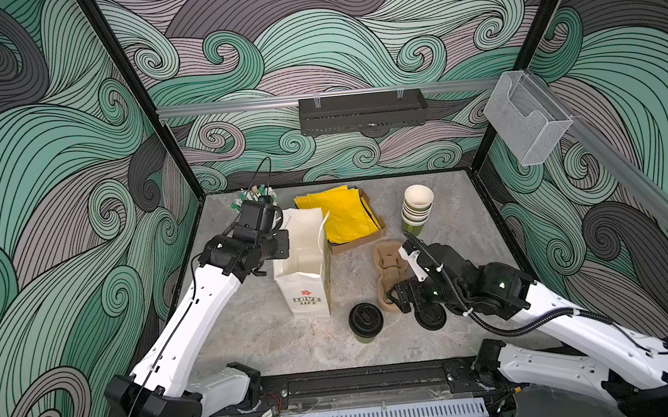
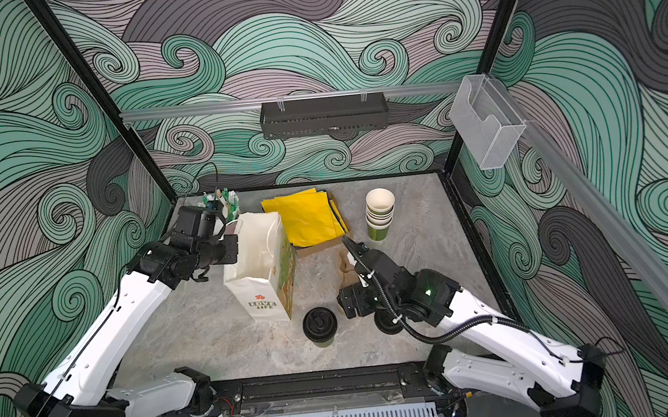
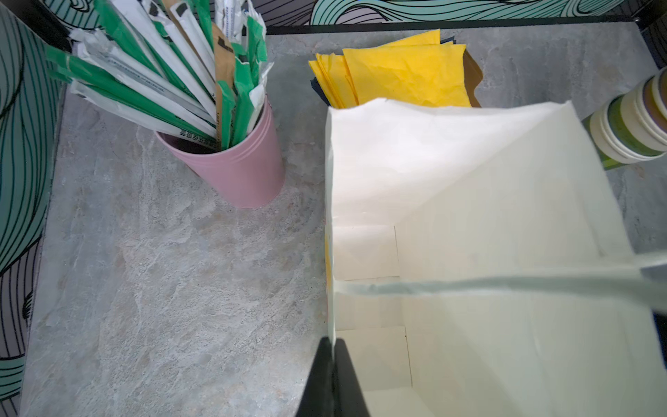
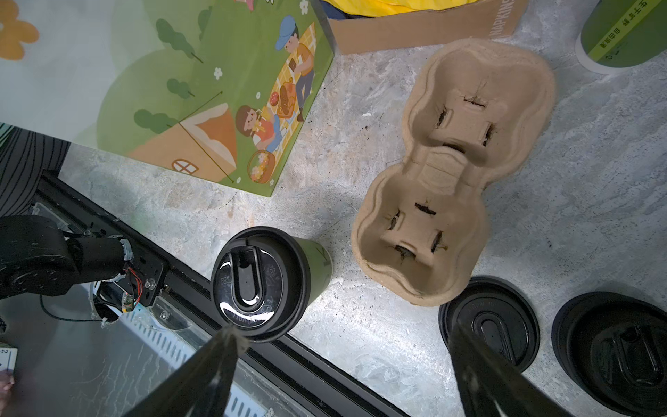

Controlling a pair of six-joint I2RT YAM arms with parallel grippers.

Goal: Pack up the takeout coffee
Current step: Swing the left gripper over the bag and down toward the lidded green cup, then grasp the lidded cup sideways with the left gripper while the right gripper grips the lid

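The takeout coffee (image 1: 366, 321) (image 2: 320, 325) (image 4: 261, 283), a green cup with a black sip lid, stands upright near the table's front edge. Behind it and to its left stands the white paper bag (image 1: 306, 262) (image 2: 262, 262) (image 3: 469, 252), mouth open. My left gripper (image 1: 283, 243) (image 3: 334, 343) is shut on the bag's left rim, one finger inside the bag and one outside. My right gripper (image 1: 393, 298) (image 4: 343, 326) hangs open just right of the coffee, above the table, with nothing between its fingers.
A brown pulp cup carrier (image 1: 388, 271) (image 4: 451, 173) lies under the right arm. Two loose black lids (image 4: 489, 321) (image 4: 610, 346) lie beside it. A stack of lidless green cups (image 1: 418, 207), yellow napkins in a box (image 1: 345, 216) and a pink cup of straws (image 3: 234, 169) stand at the back.
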